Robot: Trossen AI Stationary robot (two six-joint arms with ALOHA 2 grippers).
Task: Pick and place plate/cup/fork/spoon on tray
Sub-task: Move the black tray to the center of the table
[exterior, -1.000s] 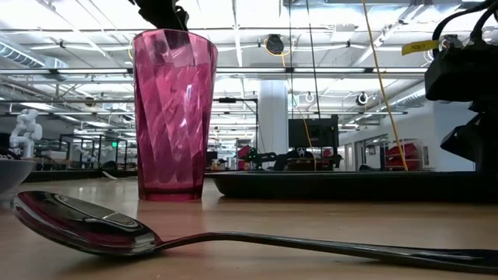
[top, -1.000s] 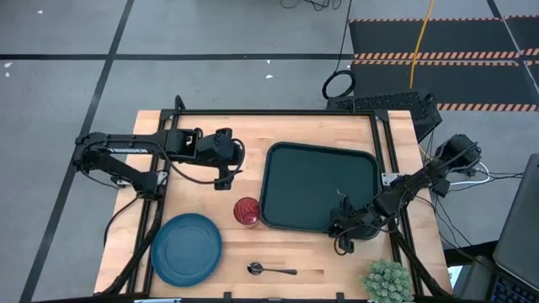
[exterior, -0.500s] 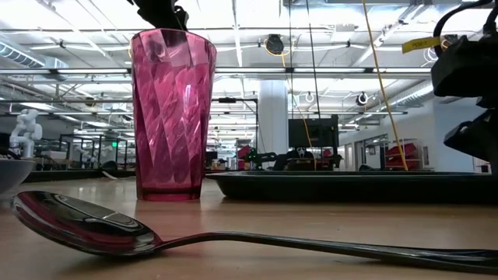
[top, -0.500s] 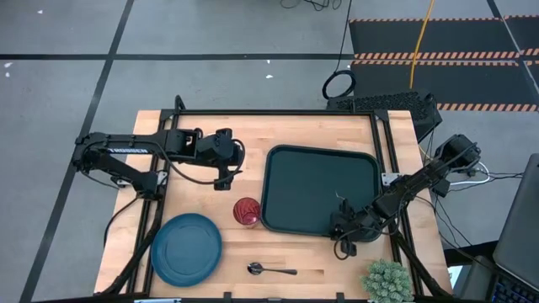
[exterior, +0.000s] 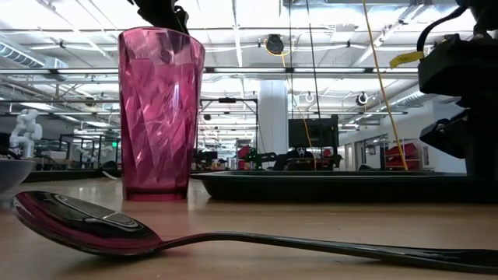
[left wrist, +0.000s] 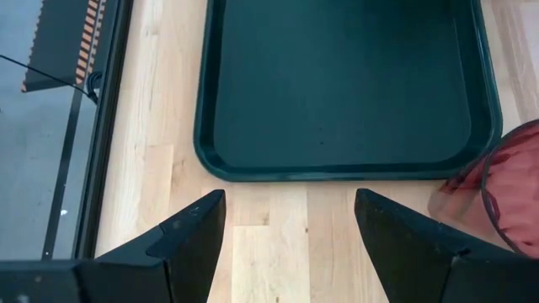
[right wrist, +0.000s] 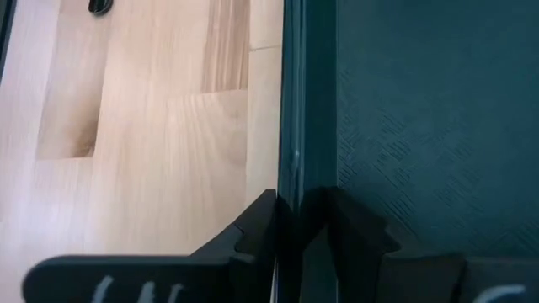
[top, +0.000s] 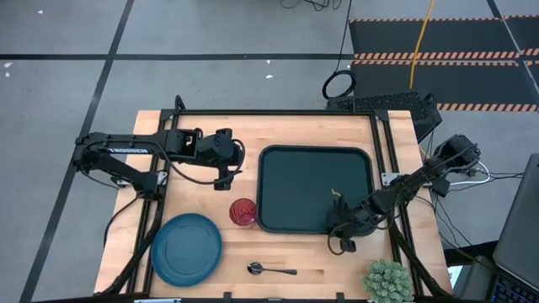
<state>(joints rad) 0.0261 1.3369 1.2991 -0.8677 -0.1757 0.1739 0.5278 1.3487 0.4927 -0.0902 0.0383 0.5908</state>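
Since a second ago the tray has slid toward the left side of the table, and the cup has shifted with it, its side touching the tray's near-left corner. At the tray's near-right corner, the right gripper has moved along with it; in the right wrist view its fingers pinch the raised lip of the tray, one on the wood side and one inside. Unchanged is the left gripper, which hangs over the bare wood just beyond the cup with its fingers spread wide and nothing between them.

Counted: one tray, with nothing lying on it; one cup, standing upright on the table; one plate at the near-left of the table, well apart from the tray; one spoon near the front edge, between the plate and a small green plant at the near-right corner. I cannot see a fork anywhere.
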